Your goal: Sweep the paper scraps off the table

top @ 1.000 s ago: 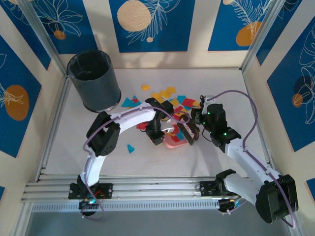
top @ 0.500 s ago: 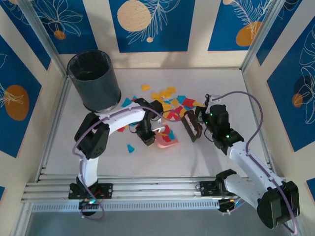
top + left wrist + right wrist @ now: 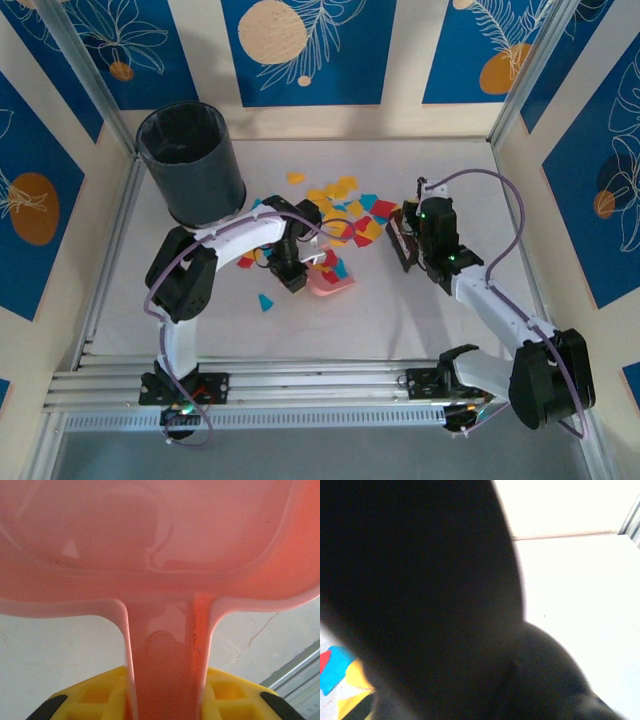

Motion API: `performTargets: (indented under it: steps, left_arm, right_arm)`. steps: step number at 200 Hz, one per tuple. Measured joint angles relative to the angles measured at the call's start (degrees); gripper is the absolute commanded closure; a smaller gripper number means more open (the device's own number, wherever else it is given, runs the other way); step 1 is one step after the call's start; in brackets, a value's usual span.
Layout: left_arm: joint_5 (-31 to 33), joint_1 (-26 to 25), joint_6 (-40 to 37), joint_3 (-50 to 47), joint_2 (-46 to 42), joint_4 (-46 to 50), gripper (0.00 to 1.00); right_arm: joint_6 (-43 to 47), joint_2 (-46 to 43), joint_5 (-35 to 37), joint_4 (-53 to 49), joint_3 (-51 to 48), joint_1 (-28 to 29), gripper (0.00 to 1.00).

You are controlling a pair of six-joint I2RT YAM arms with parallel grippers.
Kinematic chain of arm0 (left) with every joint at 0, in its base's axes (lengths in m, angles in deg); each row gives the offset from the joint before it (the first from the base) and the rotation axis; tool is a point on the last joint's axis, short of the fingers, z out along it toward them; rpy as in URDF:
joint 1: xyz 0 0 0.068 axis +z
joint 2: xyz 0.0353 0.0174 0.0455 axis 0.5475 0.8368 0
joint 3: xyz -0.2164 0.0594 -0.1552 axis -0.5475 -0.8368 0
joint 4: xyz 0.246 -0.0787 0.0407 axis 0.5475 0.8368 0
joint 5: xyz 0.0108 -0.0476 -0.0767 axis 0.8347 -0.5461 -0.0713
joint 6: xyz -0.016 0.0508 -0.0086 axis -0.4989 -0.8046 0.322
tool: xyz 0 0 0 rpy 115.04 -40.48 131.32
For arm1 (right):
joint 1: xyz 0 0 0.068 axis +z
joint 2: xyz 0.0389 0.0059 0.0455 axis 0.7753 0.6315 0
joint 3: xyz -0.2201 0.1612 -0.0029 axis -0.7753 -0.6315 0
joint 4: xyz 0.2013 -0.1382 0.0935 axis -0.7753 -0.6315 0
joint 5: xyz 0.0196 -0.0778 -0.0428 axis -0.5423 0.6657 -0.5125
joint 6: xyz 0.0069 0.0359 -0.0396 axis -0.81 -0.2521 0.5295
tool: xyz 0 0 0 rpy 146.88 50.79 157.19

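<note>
Gathering step: at frame centre the left end effector [image 3: 291,274] grips the pink dustpan [image 3: 336,287] by its handle, and the right end effector [image 3: 414,240] clamps the brush [image 3: 402,250]. Next, the paper scraps [image 3: 344,186] need dragging across the bench [image 3: 400,315] into the pan.

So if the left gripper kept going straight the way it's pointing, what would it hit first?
The left gripper holds the dustpan out front; beyond that, the table top would likely be met first. Depth is unclear.
</note>
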Motion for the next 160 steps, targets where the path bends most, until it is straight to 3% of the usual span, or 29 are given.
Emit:
performTargets:
  steps: [60,160]
  left_arm:
    - [-0.7,0.1,0.0,2.3,2.9,0.0,1.0]
    - [-2.1,0.1,0.0,6.5,6.8,0.0,1.0]
  right_arm:
    - [2.4,7.4,-4.6,0.5,4.9,-0.6,1.0]
    - [6.7,5.8,-12.4,-3.1,5.4,3.5,1.0]
